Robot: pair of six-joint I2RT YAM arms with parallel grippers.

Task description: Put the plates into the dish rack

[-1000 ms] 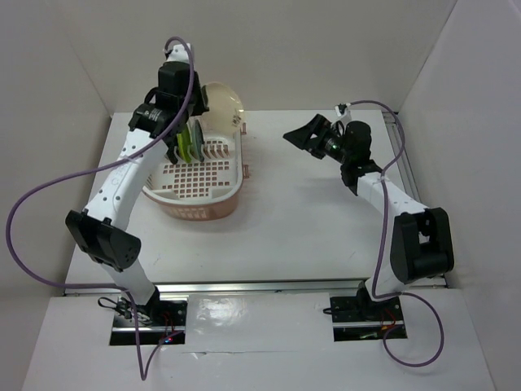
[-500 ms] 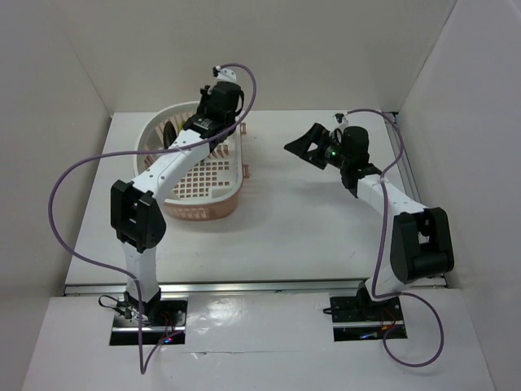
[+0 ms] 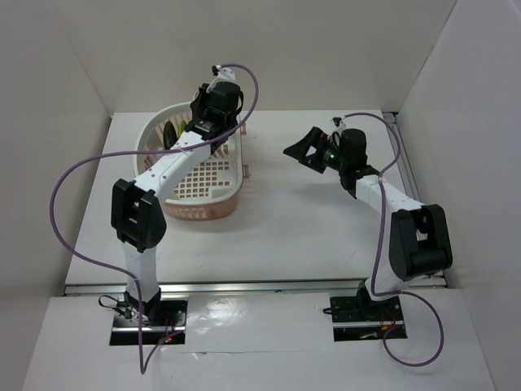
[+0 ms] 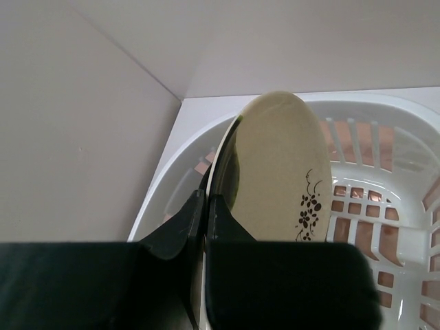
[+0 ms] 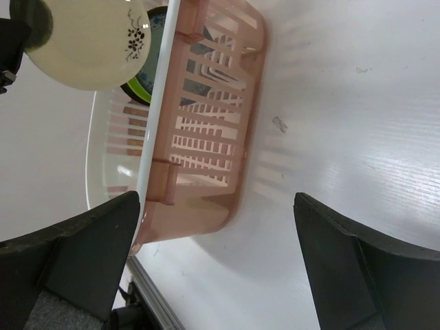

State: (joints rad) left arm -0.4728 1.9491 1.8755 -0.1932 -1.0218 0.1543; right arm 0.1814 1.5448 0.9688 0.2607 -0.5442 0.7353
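My left gripper (image 3: 213, 107) is shut on the rim of the cream plate (image 4: 275, 172), which has a dark flower mark. It holds the plate upright over the back end of the pale pink dish rack (image 3: 203, 186). In the left wrist view the fingers (image 4: 230, 223) pinch the plate's edge above the rack's rim (image 4: 385, 110). A black plate (image 3: 168, 135) and a lime green plate (image 3: 182, 129) stand in the rack. The right wrist view shows the cream plate (image 5: 89, 41), the green plate's edge (image 5: 136, 91) and a blue-green plate (image 5: 159, 31) behind it. My right gripper (image 3: 303, 147) is open and empty, right of the rack.
White walls close in the table on the left, back and right. The rack (image 5: 206, 124) sits at the back left, close to the left wall. A metal rail runs along the table's near edge (image 3: 260, 287).
The left arm has turned its wrist over the rack's back end with the cream plate. The right arm has barely moved.
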